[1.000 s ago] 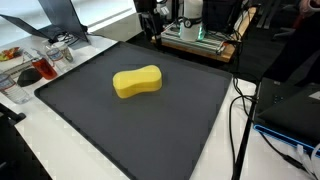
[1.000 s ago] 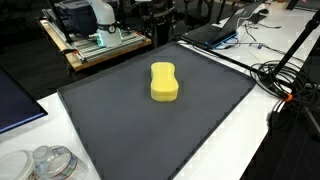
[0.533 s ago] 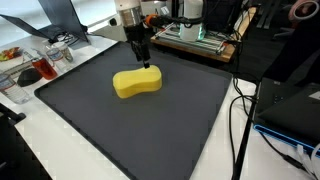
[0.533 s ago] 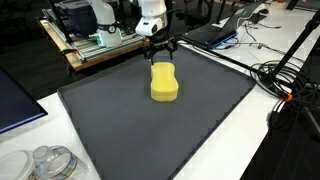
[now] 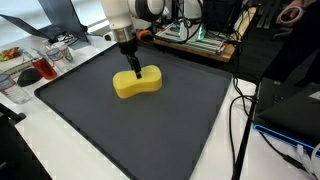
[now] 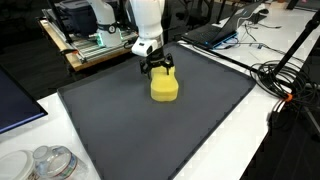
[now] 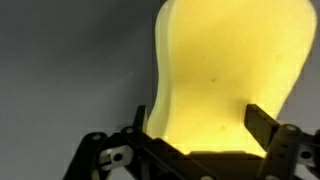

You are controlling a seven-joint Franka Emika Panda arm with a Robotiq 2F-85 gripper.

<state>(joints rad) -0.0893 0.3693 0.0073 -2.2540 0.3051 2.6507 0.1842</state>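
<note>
A yellow peanut-shaped sponge [image 5: 137, 82] [image 6: 164, 85] lies on a dark grey mat [image 5: 150, 130] [image 6: 140, 130], towards its far side. My gripper [image 5: 133, 70] [image 6: 158, 68] hangs point-down right over the middle of the sponge, jaws spread wide. In the wrist view the sponge [image 7: 230, 60] fills about half the picture, and the gripper [image 7: 200, 125] has its black fingers spread over the sponge's middle. The fingers are still above the sponge and do not squeeze it. Nothing is held.
Glass containers [image 5: 40, 68] [image 6: 45, 162] stand on the white table beside the mat. Black cables [image 5: 240, 110] [image 6: 285, 80] run along another side. A laptop [image 6: 215, 32] and lab gear [image 5: 195, 30] [image 6: 90, 30] sit behind the mat.
The arm came in from behind the mat and dropped down towards the sponge's middle. The jaws stayed wide apart; the sponge has not moved.
</note>
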